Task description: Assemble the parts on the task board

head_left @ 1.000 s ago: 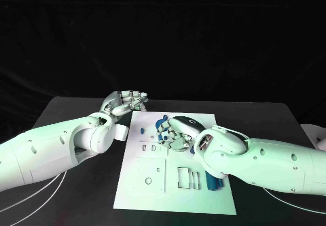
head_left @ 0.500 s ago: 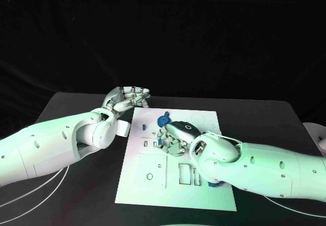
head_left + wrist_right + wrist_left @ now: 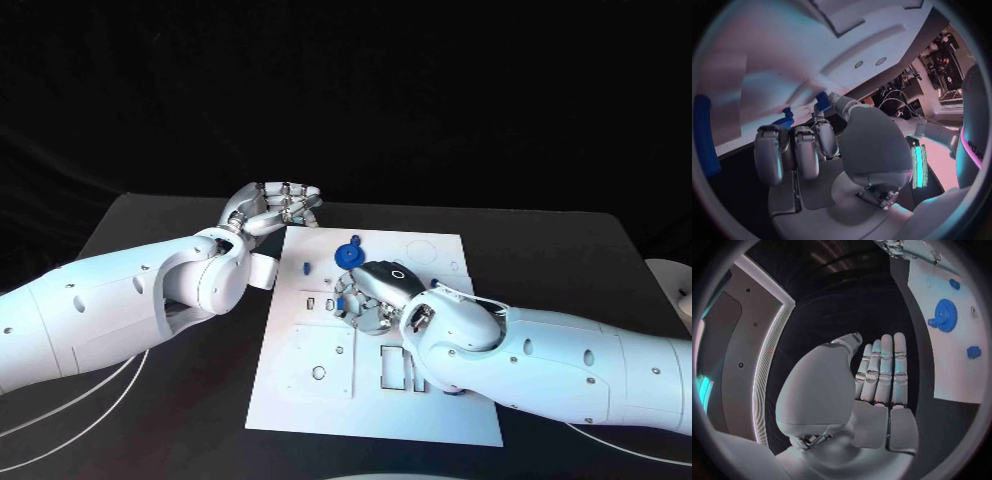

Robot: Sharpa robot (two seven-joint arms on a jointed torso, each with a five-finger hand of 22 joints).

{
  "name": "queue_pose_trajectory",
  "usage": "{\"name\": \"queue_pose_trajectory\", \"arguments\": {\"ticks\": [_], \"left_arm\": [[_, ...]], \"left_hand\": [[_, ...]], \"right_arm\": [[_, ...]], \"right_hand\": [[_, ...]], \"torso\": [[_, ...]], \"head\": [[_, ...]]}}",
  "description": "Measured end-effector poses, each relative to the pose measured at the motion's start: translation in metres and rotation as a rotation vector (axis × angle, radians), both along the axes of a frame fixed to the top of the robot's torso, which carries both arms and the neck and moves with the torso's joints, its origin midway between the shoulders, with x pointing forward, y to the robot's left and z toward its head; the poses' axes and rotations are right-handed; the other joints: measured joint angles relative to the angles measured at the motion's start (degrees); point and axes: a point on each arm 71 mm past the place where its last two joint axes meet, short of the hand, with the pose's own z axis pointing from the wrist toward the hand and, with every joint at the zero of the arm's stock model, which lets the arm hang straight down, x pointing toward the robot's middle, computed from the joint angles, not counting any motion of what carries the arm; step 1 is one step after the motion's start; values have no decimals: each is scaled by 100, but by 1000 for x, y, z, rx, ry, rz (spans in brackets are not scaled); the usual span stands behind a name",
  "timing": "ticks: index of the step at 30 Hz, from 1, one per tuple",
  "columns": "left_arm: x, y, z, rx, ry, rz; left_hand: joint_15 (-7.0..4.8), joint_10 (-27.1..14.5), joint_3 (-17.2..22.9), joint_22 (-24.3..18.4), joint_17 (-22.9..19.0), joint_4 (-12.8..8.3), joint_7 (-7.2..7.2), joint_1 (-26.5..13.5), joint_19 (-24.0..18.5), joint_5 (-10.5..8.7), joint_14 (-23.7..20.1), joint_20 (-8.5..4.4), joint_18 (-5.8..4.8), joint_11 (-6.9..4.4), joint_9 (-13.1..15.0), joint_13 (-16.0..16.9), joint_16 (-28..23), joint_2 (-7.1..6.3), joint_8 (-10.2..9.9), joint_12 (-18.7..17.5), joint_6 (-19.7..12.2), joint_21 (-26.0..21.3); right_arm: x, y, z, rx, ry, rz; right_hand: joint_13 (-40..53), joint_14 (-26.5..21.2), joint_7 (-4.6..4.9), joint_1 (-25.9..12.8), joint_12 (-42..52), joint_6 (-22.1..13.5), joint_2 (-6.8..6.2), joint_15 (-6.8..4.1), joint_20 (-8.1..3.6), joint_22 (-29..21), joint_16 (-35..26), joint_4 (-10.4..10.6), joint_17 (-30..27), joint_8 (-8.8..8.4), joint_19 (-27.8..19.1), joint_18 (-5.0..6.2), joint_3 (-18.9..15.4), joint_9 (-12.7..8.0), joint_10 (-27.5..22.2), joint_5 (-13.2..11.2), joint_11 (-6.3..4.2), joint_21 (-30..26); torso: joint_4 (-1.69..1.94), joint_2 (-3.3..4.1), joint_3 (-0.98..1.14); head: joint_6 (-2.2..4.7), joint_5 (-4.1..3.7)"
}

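Observation:
The white task board (image 3: 372,418) lies in the middle of the table. A blue gear (image 3: 348,256) stands on its far part, with a small blue part (image 3: 306,267) to its left. My right hand (image 3: 369,295) hovers low over the board just near of the gear. Its curled fingers (image 3: 797,150) pinch a small blue part (image 3: 821,101) above the board (image 3: 786,40). My left hand (image 3: 274,207) sits off the board's far left corner with its fingers (image 3: 882,370) straight, together and holding nothing. Beyond them lie the gear (image 3: 945,315) and the small part (image 3: 973,352).
Several slots and round holes mark the board's near half (image 3: 392,368). Blue parts (image 3: 450,388) lie at the board's right side, mostly hidden under my right forearm. A blue rod (image 3: 702,136) lies beside the board's edge. Black table (image 3: 562,250) surrounds the board.
My right hand has drawn back from the gear toward the near side of the board, uncovering the gear. The left hand has stayed in place.

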Motion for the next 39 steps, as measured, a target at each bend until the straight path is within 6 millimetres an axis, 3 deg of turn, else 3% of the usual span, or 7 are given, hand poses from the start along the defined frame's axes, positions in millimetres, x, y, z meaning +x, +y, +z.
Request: {"name": "queue_pose_trajectory", "arguments": {"ticks": [1,12,13,20,28,36,39], "left_arm": [[0,0,0,0,0,0],[0,2,0,1,2,3],[0,3,0,1,2,3],[0,3,0,2,3,2],[0,4,0,2,5,3],[0,4,0,3,7,3],[0,5,-1,3,7,4]], "left_hand": [[0,0,0,0,0,0,0,0,0,0,0,0,0,0,0,0,0,0,0,0,0,0],[0,0,0,0,-6,0,0,0,0,0,0,0,0,0,-1,0,0,0,0,0,0,0],[0,0,0,0,-6,0,0,0,0,0,0,0,0,0,-1,0,0,0,0,0,0,0],[0,0,0,0,-5,0,0,0,0,0,0,0,0,0,-2,0,0,0,0,0,0,0],[0,0,0,0,-5,0,0,0,0,0,0,0,0,0,-2,0,0,0,0,0,0,0],[0,0,0,0,-10,0,0,0,0,0,0,0,0,0,6,0,0,0,0,0,0,0],[0,0,0,0,-10,0,0,0,0,0,0,0,-1,0,5,0,0,0,0,0,0,0]], "right_arm": [[0,0,0,0,-2,0],[1,0,-2,7,-24,1],[2,0,-2,7,-25,1],[3,1,-3,10,-31,4],[3,1,-3,10,-33,6],[3,0,-3,10,-34,9],[3,1,-3,10,-34,10]], "right_hand": [[0,0,0,0,0,0,0,0,0,0,0,0,0,0,0,0,0,197,0,0,0,0],[0,0,-9,-14,0,-8,-14,0,0,-1,0,22,0,-17,0,0,11,200,21,-11,-21,0],[0,0,-10,-31,0,-8,-32,0,0,-1,0,40,0,-18,0,0,-7,417,21,-11,-21,0],[-1,0,-10,-55,0,-8,-55,0,0,-1,0,62,0,-30,0,0,2,440,21,-11,-21,0],[-1,0,21,-114,-29,-61,-118,1,1,-2,0,89,5,-52,0,0,-24,780,-12,-11,12,-39],[-1,0,73,-118,-89,-131,-215,1,1,-2,0,119,4,-118,0,0,-52,742,-63,-7,63,-87],[-1,-22,96,-166,-121,-195,-291,23,1,-3,0,191,4,-171,0,0,-95,699,-94,-121,94,-128]], "torso": [[0,0,0],[-1,3,0],[-1,3,0],[-1,3,-1],[-3,3,-3],[0,3,-4],[2,3,-4]], "head": [[-1,2],[-20,7],[-21,7],[-25,7],[-34,7],[-35,9],[-35,8]]}}
